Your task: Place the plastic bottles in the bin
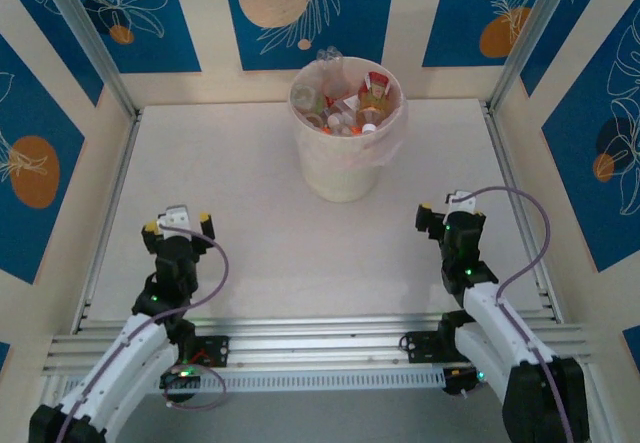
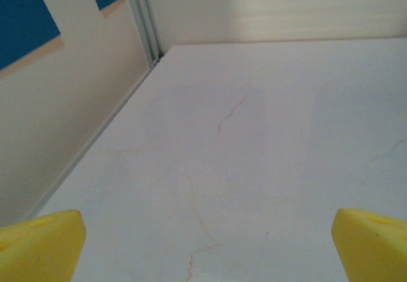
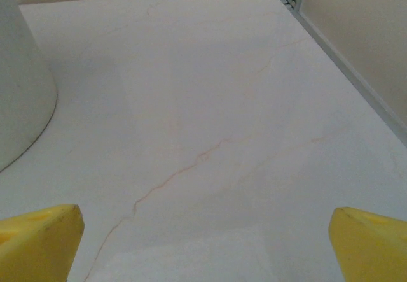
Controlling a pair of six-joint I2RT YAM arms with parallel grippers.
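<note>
Desk (image 1: 250, 253): pale marble-look top with faint veins, walled on three sides by cream panels with blue flower prints; a metal rail runs along its near edge.
Bin (image 1: 340, 168): tall, round, cream-white, upright on the desk at far centre, well apart from both arms; its curved wall (image 3: 19, 91) is at the left edge of the right wrist view.
Liner (image 1: 392, 133): thin clear plastic folded over the bin's rim.
Left hand (image 1: 178, 220): near-left of the desk, its yellow fingertips (image 2: 38, 244) spread wide, with bare desk between them (image 2: 203, 244); it has hold of nothing.
Right hand (image 1: 447, 203): near-right of the desk, to the right of the bin, yellow fingertips (image 3: 372, 240) wide apart (image 3: 203, 240), nothing gripped, bare desk below.
Plastic bottles (image 1: 355, 103): piled inside the bin up to its rim, with red, orange and white caps and labels showing; the count cannot be told.
</note>
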